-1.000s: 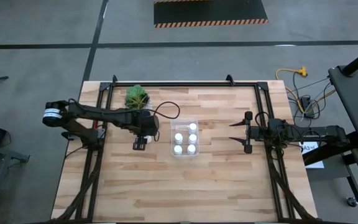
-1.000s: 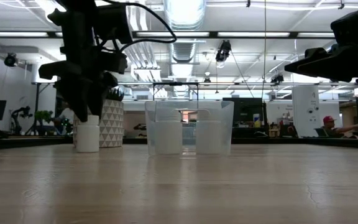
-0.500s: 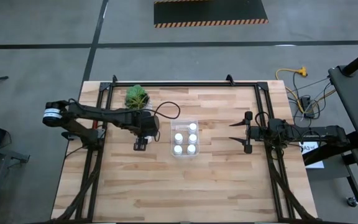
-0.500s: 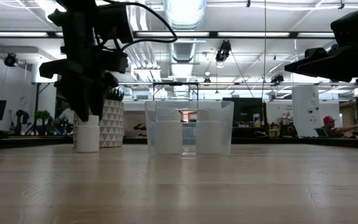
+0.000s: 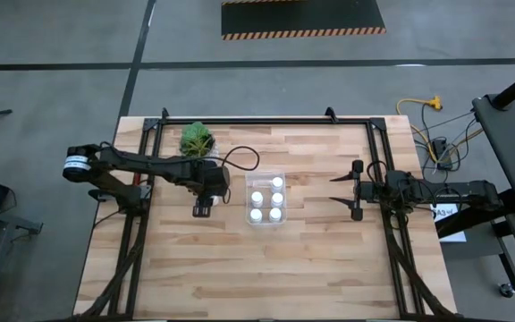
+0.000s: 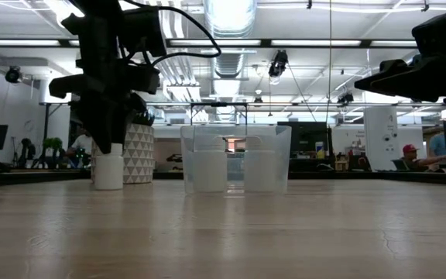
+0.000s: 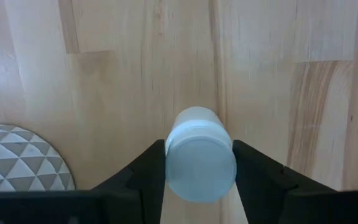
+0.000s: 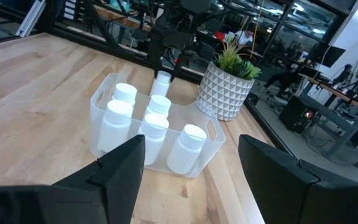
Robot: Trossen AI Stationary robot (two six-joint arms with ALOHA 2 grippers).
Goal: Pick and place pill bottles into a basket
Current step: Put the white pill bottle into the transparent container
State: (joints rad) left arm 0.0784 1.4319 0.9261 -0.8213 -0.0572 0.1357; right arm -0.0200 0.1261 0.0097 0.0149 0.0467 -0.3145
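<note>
Left hand (image 7: 201,163) is hovering low over a lone pill bottle (image 7: 200,153) standing upright on the tabletop (image 5: 311,259), at about 9 o'clock from the basket (image 5: 266,199) in the high view. In the left wrist view the two dark fingers (image 7: 143,171) are sitting right against either side of the bottle's white cap, partly closed around it; bottle base is resting on the wood in the low view, not lifted. Whether the pads are actually pressing the cap or just touching, cannot tell.

Basket is sitting near the tabletop centre, clear walls, holding five pill bottles (image 8: 151,124), all upright, caps up. The lone bottle is standing just beside the basket, apart from it, on the side nearest the potted plant (image 5: 197,139).

Potted plant, white pot with triangle pattern, is sitting at about 10 o'clock from the basket, close to the left hand; its pot edge is showing beside the bottle in the left wrist view, not touching it.

Right hand (image 5: 336,190) is waiting at 3 o'clock from the basket, well apart from it, raised above the tabletop, fingers spread wide and gripping nothing.

A person in a red cap (image 6: 409,149) is sitting in the room beyond the tabletop, far off.
</note>
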